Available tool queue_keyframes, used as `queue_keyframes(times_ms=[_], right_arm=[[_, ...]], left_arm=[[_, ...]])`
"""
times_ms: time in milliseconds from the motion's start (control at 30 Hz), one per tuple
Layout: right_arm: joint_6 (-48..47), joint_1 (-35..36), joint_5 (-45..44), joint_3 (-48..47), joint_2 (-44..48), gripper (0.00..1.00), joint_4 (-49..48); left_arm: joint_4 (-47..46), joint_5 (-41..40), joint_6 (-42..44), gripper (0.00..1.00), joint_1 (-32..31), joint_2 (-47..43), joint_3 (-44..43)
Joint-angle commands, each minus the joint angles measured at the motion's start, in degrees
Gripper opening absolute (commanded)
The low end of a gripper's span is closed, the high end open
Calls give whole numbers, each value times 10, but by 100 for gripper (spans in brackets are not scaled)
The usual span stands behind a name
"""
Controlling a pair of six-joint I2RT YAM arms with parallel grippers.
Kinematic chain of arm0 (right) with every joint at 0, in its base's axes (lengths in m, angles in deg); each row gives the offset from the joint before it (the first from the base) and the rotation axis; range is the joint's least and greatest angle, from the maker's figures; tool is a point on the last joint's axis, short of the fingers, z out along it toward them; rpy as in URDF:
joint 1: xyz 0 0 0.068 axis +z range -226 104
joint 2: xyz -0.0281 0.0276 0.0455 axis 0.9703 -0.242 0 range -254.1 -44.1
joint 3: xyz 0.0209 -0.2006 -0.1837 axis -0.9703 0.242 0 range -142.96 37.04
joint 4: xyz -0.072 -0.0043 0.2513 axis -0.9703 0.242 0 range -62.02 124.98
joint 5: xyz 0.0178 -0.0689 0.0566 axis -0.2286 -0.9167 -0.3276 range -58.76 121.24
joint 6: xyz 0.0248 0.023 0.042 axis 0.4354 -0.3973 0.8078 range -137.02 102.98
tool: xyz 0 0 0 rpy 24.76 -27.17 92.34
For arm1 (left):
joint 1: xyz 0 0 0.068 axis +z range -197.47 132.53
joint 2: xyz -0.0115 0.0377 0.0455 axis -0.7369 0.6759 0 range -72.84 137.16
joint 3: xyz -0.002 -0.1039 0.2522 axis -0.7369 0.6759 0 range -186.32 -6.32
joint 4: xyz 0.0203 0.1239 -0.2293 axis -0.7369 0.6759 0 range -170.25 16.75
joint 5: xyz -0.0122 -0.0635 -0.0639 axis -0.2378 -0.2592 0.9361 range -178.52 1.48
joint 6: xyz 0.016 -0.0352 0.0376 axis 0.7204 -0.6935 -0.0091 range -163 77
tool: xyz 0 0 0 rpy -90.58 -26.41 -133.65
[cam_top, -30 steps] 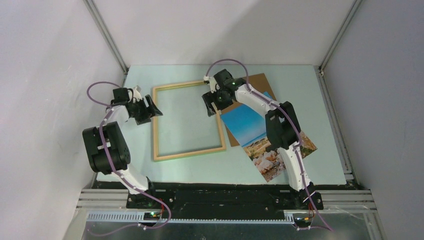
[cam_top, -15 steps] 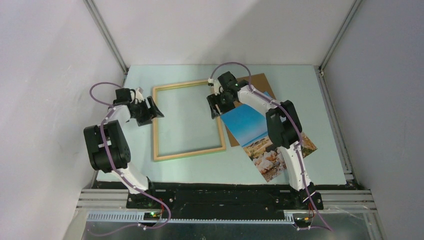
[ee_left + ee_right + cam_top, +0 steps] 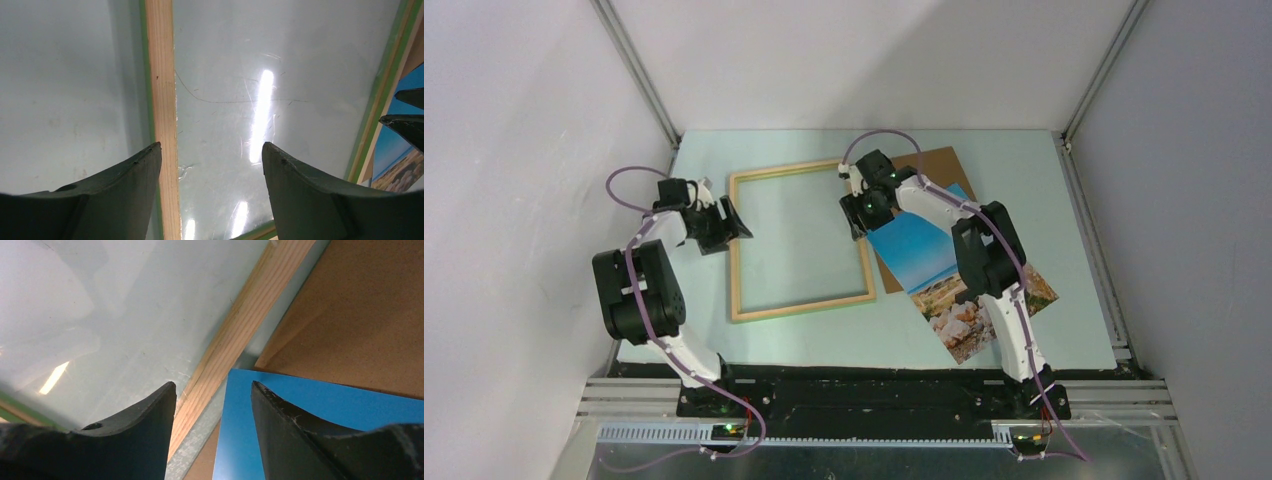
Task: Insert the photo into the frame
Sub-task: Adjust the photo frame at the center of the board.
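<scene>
The frame (image 3: 804, 305) lies flat at the table's middle, pale wood side up. The photo (image 3: 919, 255) lies face up to its right, partly on the brown backing board (image 3: 939, 165). My left gripper (image 3: 729, 222) is open and low over the frame's left rail (image 3: 165, 100), which lies just inside its left finger. My right gripper (image 3: 861, 222) is open over the frame's right rail (image 3: 240, 335) and the photo's blue corner (image 3: 300, 415). Neither gripper holds anything. The left gripper (image 3: 211, 150) and right gripper (image 3: 214, 385) show both jaws well apart.
The brown backing board (image 3: 360, 315) lies under the photo's far end, next to the frame's right rail. The right arm's links cover the photo's middle. White walls with metal posts close the back and sides of the pale green table (image 3: 1024, 180).
My right gripper has moved down a little over the frame's right rail and the photo's corner. The left gripper has shifted slightly towards the left rail.
</scene>
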Motion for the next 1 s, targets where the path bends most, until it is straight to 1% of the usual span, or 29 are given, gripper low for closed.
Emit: queue_keyframes(times_ms=[0, 400, 667, 967], right_arm=[[-30, 8, -54, 2, -5, 61, -11], [-73, 27, -127, 12, -21, 58, -15], [-83, 39, -126, 10, -30, 57, -19], [-69, 41, -90, -7, -34, 54, -6]], left_arm=[[-6, -9, 20, 78, -4, -17, 11], [-6, -13, 27, 78, -6, -34, 10], [-7, -38, 41, 78, -9, -30, 14], [-6, -55, 45, 78, -25, -18, 7]])
